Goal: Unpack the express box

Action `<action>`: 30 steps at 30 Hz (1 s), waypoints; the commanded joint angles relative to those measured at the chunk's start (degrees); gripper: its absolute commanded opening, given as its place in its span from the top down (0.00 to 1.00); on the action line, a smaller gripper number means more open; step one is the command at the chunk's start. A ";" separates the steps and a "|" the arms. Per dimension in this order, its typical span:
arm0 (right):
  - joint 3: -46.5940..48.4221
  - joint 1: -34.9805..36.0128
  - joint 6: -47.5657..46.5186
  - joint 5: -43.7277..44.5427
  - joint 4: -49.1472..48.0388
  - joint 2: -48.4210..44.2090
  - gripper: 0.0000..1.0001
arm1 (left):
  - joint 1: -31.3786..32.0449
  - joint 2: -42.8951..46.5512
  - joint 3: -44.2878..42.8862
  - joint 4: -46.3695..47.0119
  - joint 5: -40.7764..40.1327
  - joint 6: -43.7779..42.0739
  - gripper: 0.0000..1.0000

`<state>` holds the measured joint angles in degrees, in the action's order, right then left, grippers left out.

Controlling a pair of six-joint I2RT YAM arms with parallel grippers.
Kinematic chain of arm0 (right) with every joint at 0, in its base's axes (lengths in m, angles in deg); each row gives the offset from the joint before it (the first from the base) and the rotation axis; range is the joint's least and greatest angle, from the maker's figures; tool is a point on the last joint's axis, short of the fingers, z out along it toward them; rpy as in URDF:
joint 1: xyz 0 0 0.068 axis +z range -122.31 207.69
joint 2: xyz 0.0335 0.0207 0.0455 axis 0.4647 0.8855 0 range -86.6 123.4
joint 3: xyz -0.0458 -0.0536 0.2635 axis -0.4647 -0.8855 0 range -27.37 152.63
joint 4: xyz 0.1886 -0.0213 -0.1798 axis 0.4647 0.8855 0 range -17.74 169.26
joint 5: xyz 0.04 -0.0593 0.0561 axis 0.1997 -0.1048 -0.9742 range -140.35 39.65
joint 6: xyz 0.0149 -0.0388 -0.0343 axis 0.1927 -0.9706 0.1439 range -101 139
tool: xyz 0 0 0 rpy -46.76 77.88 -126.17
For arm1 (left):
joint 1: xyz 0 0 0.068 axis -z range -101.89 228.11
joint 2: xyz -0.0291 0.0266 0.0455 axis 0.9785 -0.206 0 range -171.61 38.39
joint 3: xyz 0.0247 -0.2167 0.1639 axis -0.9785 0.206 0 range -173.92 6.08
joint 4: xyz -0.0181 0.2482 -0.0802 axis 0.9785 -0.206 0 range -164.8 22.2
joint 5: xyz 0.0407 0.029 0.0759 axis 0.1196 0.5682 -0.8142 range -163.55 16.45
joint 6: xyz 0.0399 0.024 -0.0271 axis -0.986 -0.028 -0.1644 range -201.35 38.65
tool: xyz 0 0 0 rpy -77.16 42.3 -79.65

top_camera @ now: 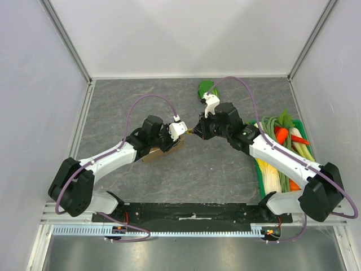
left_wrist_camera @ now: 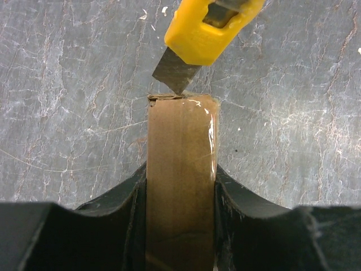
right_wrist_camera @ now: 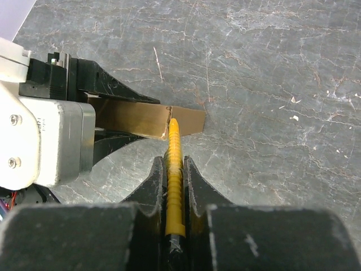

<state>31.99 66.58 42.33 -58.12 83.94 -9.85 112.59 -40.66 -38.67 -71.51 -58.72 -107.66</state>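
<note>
— Start at the left fingers: what have they got?

— They're clamped on the express box, one on each broad side, about half spread because the cardboard fills the gap. The narrow taped edge faces up and sticks out past the tips.

— Why hold it on edge like that?

— I'd say it's to present the seam. The clear tape runs along that edge, and the grip braces the box so it can't slide away when something pushes on it.

— And the right fingers?

— Pinched nearly closed on a yellow utility knife, handle lying lengthwise between them, so the blade points straight ahead. Its tip sits right on the far end of the box, at the corner where the tape begins.

— So the cut hasn't started?

— It has: the tape looks slit at the far end, on one side of the blade, so by my reckoning the cut is under way. The risk is going deep and nicking what's inside.

— Where does all this sit?

— Near the middle of the grey stone bench, between the two arms. I can't tell whether the box touches the bench. Well off to the right is a green crate of vegetables, apart from the work.
</note>
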 commanded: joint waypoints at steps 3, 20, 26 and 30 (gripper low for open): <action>-1.43 0.04 -1.80 -0.93 3.35 -1.78 1.00 | -0.29 -2.60 1.86 -2.62 -2.26 0.99 0.95; 1.20 0.13 -0.13 -8.57 0.18 2.44 1.00 | -0.29 -4.36 0.11 -3.24 -3.40 1.61 0.96; 1.03 0.04 -2.76 -11.92 9.04 0.68 1.00 | -0.64 -6.56 -1.21 -3.77 -6.74 2.92 0.98; -0.90 0.04 -3.73 -13.58 13.36 -0.63 1.00 | -2.48 -7.26 -2.09 -3.94 -6.40 4.68 0.98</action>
<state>32.36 65.47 39.49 -62.34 83.94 -8.71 112.61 -43.68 -41.41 -71.95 -60.41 -107.15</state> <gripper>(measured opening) 0.123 0.442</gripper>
